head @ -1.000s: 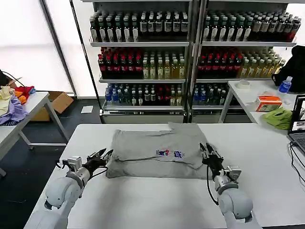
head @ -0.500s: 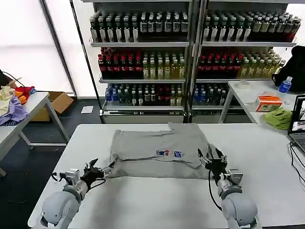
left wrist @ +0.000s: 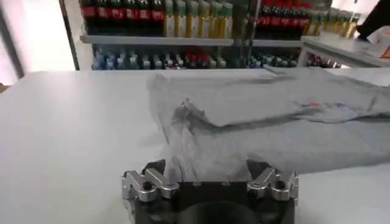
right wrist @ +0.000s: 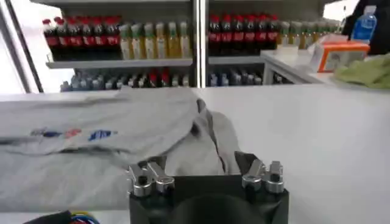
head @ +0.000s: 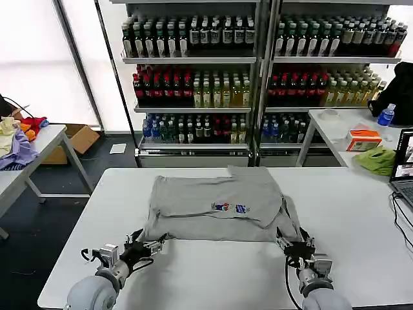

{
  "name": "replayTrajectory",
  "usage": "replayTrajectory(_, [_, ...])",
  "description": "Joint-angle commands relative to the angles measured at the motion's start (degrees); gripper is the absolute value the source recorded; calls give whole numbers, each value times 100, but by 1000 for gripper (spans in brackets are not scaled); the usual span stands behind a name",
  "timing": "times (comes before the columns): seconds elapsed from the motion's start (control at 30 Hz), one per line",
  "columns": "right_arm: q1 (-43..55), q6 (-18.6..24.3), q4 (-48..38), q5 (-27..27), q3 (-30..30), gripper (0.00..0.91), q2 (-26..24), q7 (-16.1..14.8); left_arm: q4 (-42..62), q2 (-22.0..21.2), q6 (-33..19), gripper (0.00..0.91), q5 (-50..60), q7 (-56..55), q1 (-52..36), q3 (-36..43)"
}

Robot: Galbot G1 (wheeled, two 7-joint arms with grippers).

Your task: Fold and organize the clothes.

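A light grey shirt (head: 206,200) lies partly folded on the white table (head: 361,213), with a small red and blue chest print (head: 230,207) facing up. My left gripper (head: 147,243) sits low on the table just in front of the shirt's near left corner, open. My right gripper (head: 295,246) is at the near right corner, also open. In the left wrist view the shirt (left wrist: 262,115) spreads ahead of the left gripper (left wrist: 207,170), its near edge reaching between the spread fingers. The right wrist view shows the shirt (right wrist: 122,122) ahead of the right gripper (right wrist: 204,163).
Shelves of drink bottles (head: 193,84) stand behind the table. A side table at left holds a lilac and red cloth heap (head: 19,142). At right are a green cloth (head: 377,158), an orange box (head: 363,137), a blue bottle (head: 386,115) and a laptop (head: 403,168).
Both grippers have drawn back from the shirt's sides toward the table's near edge. The shirt lies where it was, its right side now uncovered.
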Motion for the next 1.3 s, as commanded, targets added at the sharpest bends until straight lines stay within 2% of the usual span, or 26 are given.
replayTrajectory(0.03, [-161, 2, -29, 29, 5, 0, 39, 43, 253, -109, -128, 10, 44, 78, -17, 72])
replayTrajectory(0.2, [-81, 38, -74, 27, -33, 0, 46, 19, 327, -159, -142, 10, -19, 102, -74, 80])
replayTrajectory(0.37, [-83, 109, -10, 10, -52, 0, 17, -160, 348, -110, -277, 10, -34, 276, -61, 32])
replayTrajectory(0.83, [-219, 64, 125, 91, -13, 0, -76, -282, 91, -67, -283, 10, -75, 237, 136, -98])
replayTrajectory(0.97, [-560, -83, 495, 332, 47, 0, -208, -264, -301, 114, -286, 10, -101, 240, 499, -256])
replayTrajectory(1.13, [-1173, -104, 911, 361, 81, 0, -255, -213, -859, 314, -240, 10, -83, 253, 1052, -492])
replayTrajectory(1.2, [-1590, -34, 1150, 353, 74, 0, -242, -182, -1342, 166, 129, 10, -215, 223, 1473, -710])
replayTrajectory(1.3, [-2182, 30, 1514, 355, 80, 0, -206, -162, -1724, -33, 157, 10, -112, 263, 1974, -847])
